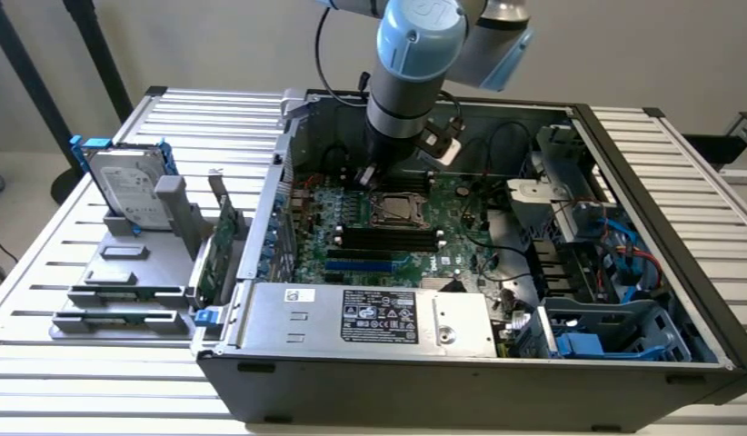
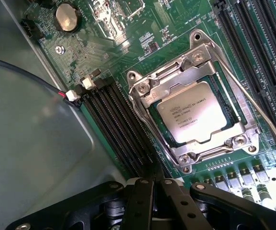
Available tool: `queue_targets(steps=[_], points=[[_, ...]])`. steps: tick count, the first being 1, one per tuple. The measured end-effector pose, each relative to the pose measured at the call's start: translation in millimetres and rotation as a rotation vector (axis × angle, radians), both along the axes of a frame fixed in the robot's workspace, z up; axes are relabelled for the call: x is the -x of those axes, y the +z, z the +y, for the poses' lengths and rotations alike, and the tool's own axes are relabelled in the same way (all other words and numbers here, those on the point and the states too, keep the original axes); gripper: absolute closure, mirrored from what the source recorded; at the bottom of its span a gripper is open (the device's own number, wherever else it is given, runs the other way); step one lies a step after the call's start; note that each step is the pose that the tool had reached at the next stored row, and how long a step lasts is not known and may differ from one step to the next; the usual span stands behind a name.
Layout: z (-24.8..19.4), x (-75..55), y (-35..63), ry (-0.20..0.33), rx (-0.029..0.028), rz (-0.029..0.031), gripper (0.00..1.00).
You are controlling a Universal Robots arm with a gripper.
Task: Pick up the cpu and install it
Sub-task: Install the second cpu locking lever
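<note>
Slatted metal table (image 1: 664, 154) under open pc case (image 1: 471, 372), centre frame. Hard drive (image 1: 129, 186) on grey rack, left. Cpu (image 2: 198, 118) seated in socket (image 2: 142, 88). Gripper (image 2: 154, 184) fingers pressed together, empty, above ram slots (image 2: 114, 124).

The room is bright and the light is soft and even. Inside the computer case (image 1: 471, 227) it is darker, with shade under my arm. Up close, the cpu (image 2: 195, 117) shines pale. At six o'clock my gripper (image 2: 152, 201) looks dark and blurry.
</note>
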State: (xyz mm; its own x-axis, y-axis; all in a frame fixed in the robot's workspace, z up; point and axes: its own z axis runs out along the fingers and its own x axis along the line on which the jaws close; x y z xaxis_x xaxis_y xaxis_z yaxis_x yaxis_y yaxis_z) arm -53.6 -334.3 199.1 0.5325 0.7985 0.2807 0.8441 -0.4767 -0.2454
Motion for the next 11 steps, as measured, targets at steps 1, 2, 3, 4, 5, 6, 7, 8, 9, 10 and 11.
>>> queue_targets(steps=[1, 2, 3, 4, 5, 6, 7, 8, 9, 10, 11], points=[[0.0, 0.0, 0.0, 0.0, 0.0, 0.0, 0.89], [0.0, 0.0, 0.0, 0.0, 0.0, 0.0, 0.89], [0.0, 0.0, 0.0, 0.0, 0.0, 0.0, 0.89], [0.0, 0.0, 0.0, 0.0, 0.0, 0.0, 0.89], [0.0, 0.0, 0.0, 0.0, -0.0001, 0.0, 0.89], [-0.4, 0.0, 0.0, 0.0, 0.0001, 0.0001, 0.89], [-1.3, 0.0, 0.2, 0.0, 0.0, 0.0006, 0.89], [-2.4, 0.0, 1.2, 0.0, 0.0002, 0.0015, 0.89], [-4.2, 0.0, 2.7, 0.0, 0.0, 0.0021, 0.89], [-6.1, 0.0, 4.4, 0.0, -0.0001, 0.0023, 0.89], [-7.9, 0.0, 6.4, 0.0, 0.0, 0.0024, 0.89]])
